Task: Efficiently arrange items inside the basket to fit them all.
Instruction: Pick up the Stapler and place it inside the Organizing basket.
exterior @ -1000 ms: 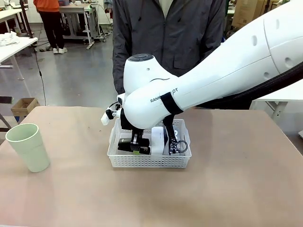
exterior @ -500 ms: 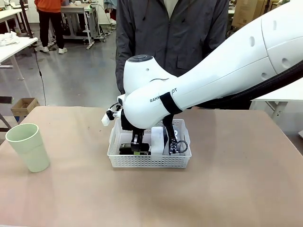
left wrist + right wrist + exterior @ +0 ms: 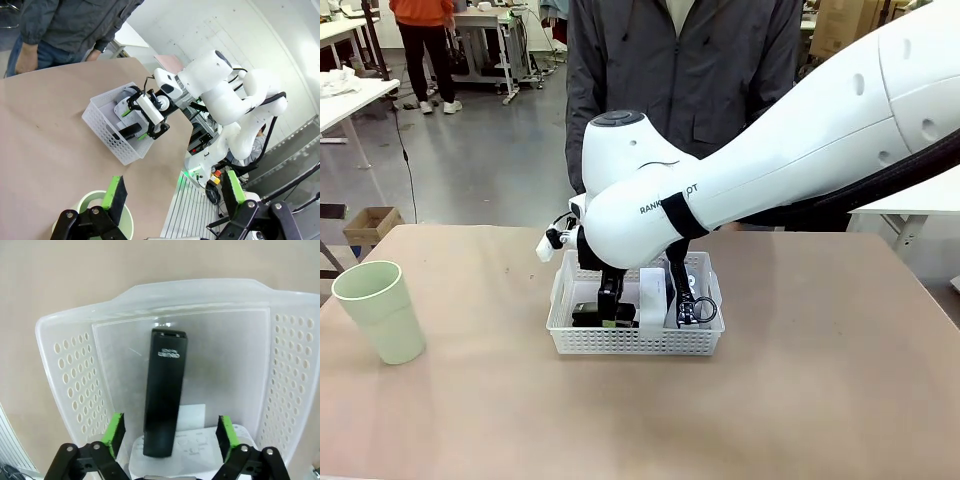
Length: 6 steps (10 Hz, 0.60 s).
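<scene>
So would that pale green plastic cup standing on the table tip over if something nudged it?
Probably, if pushed high: the pale green plastic cup stands upright, tall, narrower at its base than its rim. It looks thin-walled, so likely light and apt to slide or topple.

Grey floor [image 3: 470,170], white worktables [image 3: 350,98] behind, a cardboard box [image 3: 370,225] at left.
</scene>
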Motion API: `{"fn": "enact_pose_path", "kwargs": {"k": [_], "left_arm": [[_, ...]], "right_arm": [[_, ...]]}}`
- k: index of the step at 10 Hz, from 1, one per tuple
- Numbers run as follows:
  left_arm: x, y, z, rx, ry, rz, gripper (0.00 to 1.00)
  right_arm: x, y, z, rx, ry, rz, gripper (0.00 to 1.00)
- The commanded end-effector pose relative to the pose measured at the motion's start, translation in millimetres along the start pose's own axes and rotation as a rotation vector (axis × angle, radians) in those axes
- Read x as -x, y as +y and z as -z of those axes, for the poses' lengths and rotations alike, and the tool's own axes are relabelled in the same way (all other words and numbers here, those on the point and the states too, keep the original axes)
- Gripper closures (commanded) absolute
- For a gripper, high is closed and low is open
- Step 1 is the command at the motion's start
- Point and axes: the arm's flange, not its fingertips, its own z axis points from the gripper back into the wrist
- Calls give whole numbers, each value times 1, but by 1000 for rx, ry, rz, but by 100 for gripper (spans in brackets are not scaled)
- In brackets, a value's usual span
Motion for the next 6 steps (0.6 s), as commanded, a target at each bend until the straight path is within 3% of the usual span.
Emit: {"fn": "enact_pose_path", "kwargs": {"k": [1,3,4,6], "left_arm": [[1,-3,-2,9,0,13,0],[1,-3,-2,9,0,13,0],[1,-3,-2,9,0,13,0],[1,-3,-2,9,0,13,0]], "right_arm": [[29,-7,-36,0,-38,19,0],[77,-17,-86,-102,-126,68,0],[123,-25,-115,-140,-181,182,0],[226,-42,-154,-223,-304,624,0]]}}
